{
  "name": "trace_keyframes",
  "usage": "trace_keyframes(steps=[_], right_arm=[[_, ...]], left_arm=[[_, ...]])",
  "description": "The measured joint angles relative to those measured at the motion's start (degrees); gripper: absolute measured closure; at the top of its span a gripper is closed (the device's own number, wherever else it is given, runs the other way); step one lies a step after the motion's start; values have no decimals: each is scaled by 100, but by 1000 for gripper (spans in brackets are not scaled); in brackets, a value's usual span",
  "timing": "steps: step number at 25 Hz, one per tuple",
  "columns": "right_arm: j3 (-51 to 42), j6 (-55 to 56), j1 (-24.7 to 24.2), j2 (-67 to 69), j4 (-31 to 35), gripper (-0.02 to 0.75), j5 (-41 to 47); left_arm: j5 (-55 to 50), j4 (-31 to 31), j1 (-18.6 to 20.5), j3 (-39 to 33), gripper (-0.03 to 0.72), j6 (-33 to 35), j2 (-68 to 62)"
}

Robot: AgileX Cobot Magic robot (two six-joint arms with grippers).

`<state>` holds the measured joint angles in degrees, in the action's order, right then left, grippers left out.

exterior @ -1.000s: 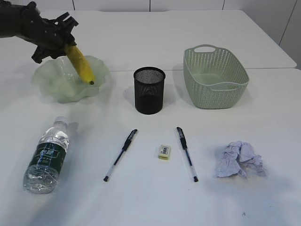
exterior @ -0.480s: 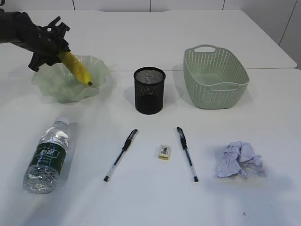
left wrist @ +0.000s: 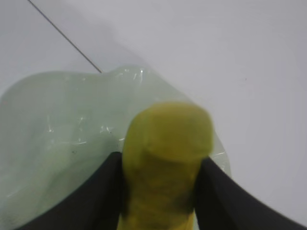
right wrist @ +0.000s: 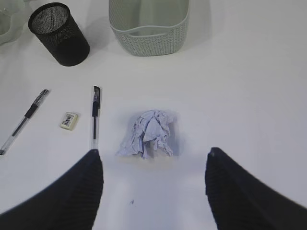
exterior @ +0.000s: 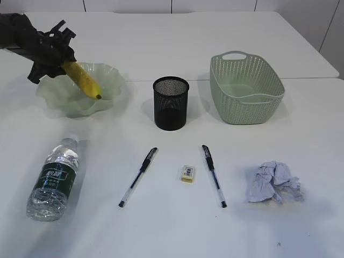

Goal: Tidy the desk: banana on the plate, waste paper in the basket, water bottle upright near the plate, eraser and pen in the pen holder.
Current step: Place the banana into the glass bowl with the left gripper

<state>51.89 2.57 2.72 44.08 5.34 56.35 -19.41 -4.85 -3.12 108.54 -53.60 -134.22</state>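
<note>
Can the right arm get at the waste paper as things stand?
Probably yes: the right gripper is open and empty, with the waste paper lying straight ahead between its fingers, nothing on or against it; the nearest pen lies clear to one side.

White table (exterior: 161, 231) w/ plate (exterior: 59, 99), pen holder (exterior: 171, 103), basket (exterior: 246, 88), bottle (exterior: 54, 180), 2 pens (exterior: 138, 176), eraser (exterior: 187, 173), paper wad (exterior: 274, 183).

Banana (left wrist: 165, 158) blurred up close, lower end cut off by the left wrist frame. Plate (left wrist: 57, 143) clipped left. Basket (right wrist: 148, 24) top cropped.
</note>
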Motion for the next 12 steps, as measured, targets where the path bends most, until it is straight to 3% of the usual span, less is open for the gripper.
trace_keyframes(steps=[12], right_arm=[[0, 0, 0, 0, 0, 240, 0]], left_arm=[[-92, 0, 9, 0, 317, 0, 0]])
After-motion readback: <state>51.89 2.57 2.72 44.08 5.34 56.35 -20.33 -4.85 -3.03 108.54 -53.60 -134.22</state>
